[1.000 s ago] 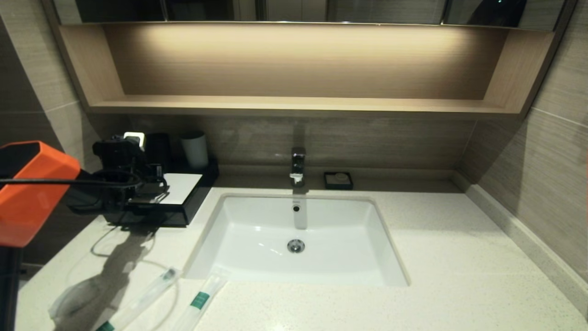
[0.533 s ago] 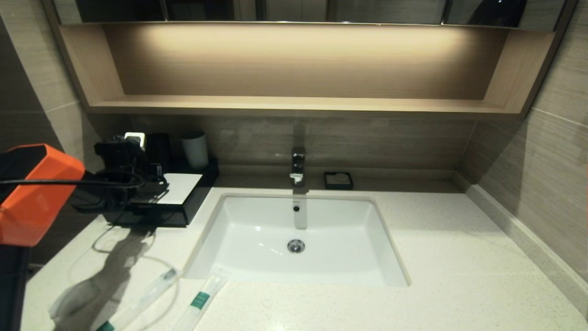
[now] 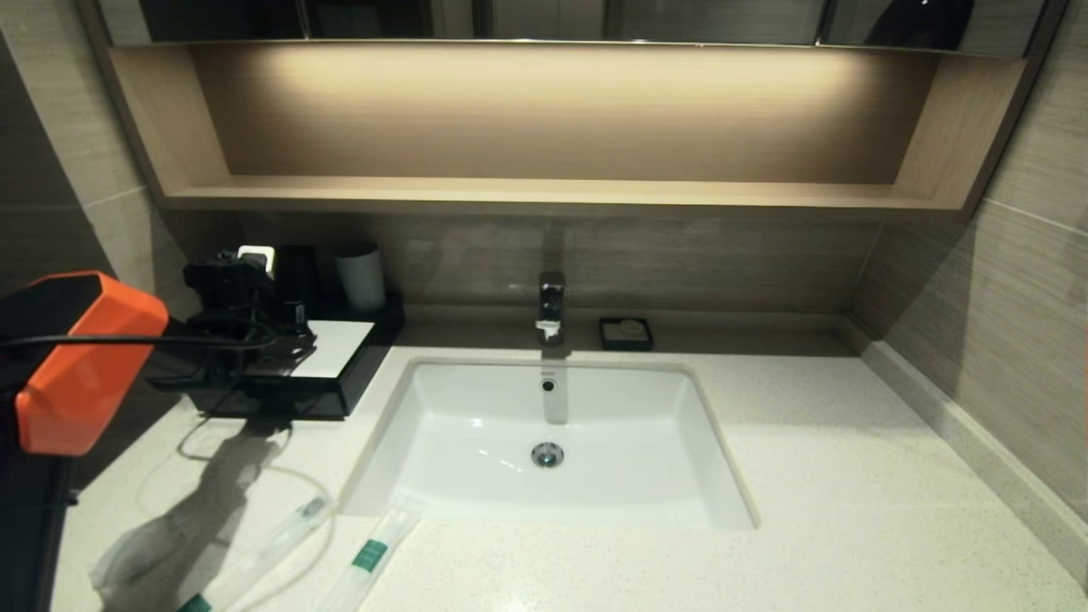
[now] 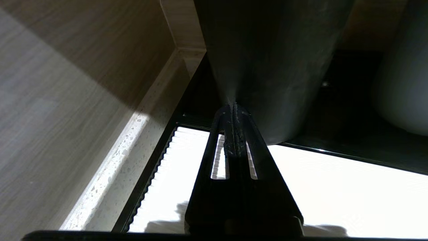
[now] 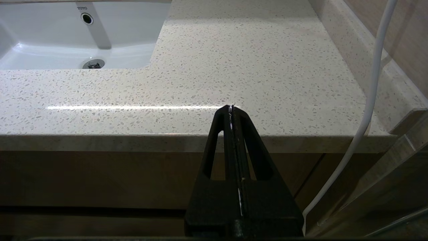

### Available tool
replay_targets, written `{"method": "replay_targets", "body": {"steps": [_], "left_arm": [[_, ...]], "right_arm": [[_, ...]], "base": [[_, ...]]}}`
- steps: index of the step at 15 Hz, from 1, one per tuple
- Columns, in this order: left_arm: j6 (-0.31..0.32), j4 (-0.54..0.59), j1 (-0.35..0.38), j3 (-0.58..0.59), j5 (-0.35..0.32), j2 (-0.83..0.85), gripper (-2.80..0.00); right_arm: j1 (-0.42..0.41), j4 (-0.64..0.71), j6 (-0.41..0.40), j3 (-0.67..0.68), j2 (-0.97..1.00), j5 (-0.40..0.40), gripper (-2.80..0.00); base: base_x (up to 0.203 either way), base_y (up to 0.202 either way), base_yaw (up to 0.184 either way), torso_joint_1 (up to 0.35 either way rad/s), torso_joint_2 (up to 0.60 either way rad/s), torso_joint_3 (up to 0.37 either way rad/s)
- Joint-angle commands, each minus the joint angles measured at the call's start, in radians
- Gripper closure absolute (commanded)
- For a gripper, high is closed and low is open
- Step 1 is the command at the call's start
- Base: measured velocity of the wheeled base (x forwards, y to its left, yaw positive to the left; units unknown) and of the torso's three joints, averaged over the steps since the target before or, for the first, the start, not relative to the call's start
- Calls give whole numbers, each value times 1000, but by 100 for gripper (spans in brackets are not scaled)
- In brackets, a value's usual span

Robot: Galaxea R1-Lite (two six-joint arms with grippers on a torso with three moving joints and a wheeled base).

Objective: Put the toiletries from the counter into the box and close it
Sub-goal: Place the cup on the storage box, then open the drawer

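Nearest on the tabletop (image 3: 807,510) lie the toothbrush packets (image 3: 365,557) and a clear pouch (image 3: 140,552); these look light, crinkly and slippery, best pinched mid-length. The right tool (image 5: 231,108), closed and empty, hangs off the tabletop's front edge. Farther back, the left tool (image 4: 234,112), pressed shut on nothing, sits above the box (image 3: 340,348), whose contents are hidden.
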Motion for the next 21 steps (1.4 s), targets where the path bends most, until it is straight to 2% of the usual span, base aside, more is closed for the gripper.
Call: {"method": "replay_targets", "body": {"steps": [1,4,9,11,13,16,21], "left_arm": [[1,-4,0,-19,2,21,0],[0,-21,2,8,2,15,0],[-4,-26,6,122,2,-189,0],[-4,-22,3,245,7,-315,0],[-9,-23,-13,430,19,-449,0],[-52,-25,-43,690,40,-674,0],[-112,26,-31,978,45,-1001,0]], "right_arm": [[0,2,0,0,0,0,0],[0,2,0,0,0,0,0],[0,2,0,0,0,0,0],[0,2,0,0,0,0,0],[0,2,0,0,0,0,0],[0,2,0,0,2,0,0],[0,2,0,0,0,0,0]], "base": [[0,0,0,0,0,0],[0,0,0,0,0,0],[0,0,0,0,0,0],[0,0,0,0,0,0],[0,0,0,0,0,0],[0,0,0,0,0,0],[0,0,0,0,0,0]]}}
